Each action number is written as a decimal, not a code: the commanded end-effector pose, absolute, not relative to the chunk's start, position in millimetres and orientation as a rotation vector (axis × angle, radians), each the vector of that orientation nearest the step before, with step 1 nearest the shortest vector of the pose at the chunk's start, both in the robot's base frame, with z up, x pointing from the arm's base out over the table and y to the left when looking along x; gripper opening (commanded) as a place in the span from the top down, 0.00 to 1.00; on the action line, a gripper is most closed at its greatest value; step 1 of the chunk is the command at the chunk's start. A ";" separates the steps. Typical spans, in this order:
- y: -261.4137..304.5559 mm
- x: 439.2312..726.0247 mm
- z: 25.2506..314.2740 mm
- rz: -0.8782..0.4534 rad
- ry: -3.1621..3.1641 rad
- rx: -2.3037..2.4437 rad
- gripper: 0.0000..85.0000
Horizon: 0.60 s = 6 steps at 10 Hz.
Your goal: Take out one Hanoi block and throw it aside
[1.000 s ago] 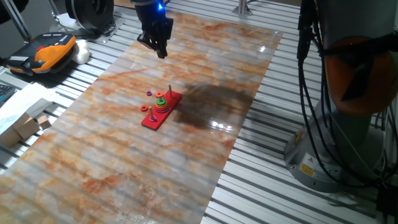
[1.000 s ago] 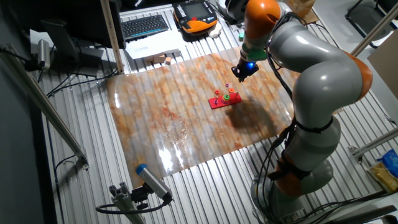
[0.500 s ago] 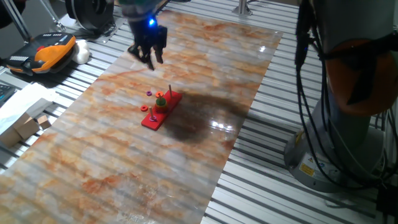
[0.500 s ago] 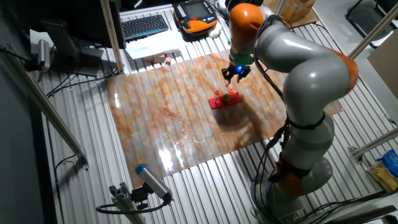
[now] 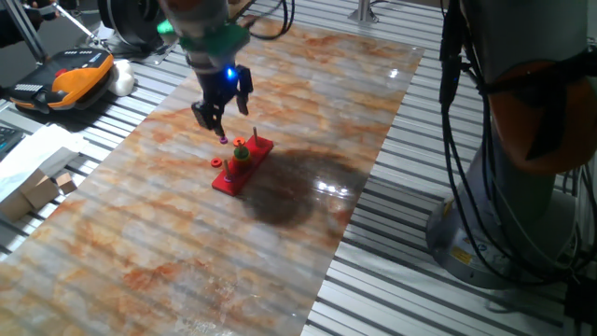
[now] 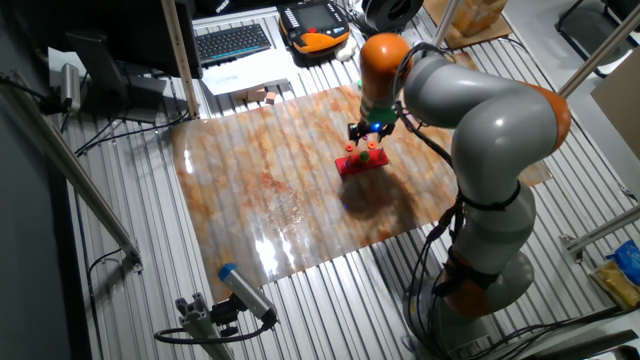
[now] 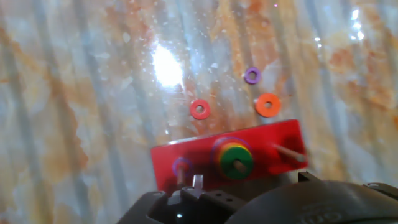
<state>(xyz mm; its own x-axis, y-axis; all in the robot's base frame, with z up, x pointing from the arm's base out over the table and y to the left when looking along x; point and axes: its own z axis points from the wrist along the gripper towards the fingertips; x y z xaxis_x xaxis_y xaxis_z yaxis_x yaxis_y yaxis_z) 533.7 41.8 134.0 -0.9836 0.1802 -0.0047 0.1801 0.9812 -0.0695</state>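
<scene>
The gripper (image 5: 216,114) hangs well above the table over the red peg board (image 5: 242,166), its two fingers spread wide apart with nothing between them. The green ring (image 7: 237,158) sits at the top of the stack on the middle peg; in the hand view a yellow ring shows under its edge. On the marble-patterned table top (image 5: 308,112), just beside the board, three loose rings lie apart from one another: a purple one (image 7: 252,76), an orange one (image 7: 268,104) and a red one (image 7: 199,109). To do this step well, the fingers should probably centre over the middle peg, come straight down so they straddle the green ring's rim without catching the yellow one, then lift straight up along the peg until the ring clears its tip. The thin peg at the board's far end (image 5: 254,135) stands near the gripper's path and could be knocked. For the toss, the open table on the side of the board away from the loose rings looks roomy; the table's edges and the slatted bench beyond are well apart from the board.
</scene>
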 end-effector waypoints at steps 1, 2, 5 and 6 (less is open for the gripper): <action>41.3 534.8 99.7 0.098 -3.125 -0.276 0.20; 38.4 536.3 95.9 0.081 -3.127 -0.261 0.20; 29.4 540.9 77.3 0.038 -3.148 -0.237 0.20; 27.7 541.3 73.5 0.028 -3.151 -0.234 0.20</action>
<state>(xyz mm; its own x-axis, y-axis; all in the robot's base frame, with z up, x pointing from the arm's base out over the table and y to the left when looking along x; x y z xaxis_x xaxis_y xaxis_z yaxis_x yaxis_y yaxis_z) 541.2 27.7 74.1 -0.9887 0.1489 -0.0192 0.1493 0.9886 -0.0171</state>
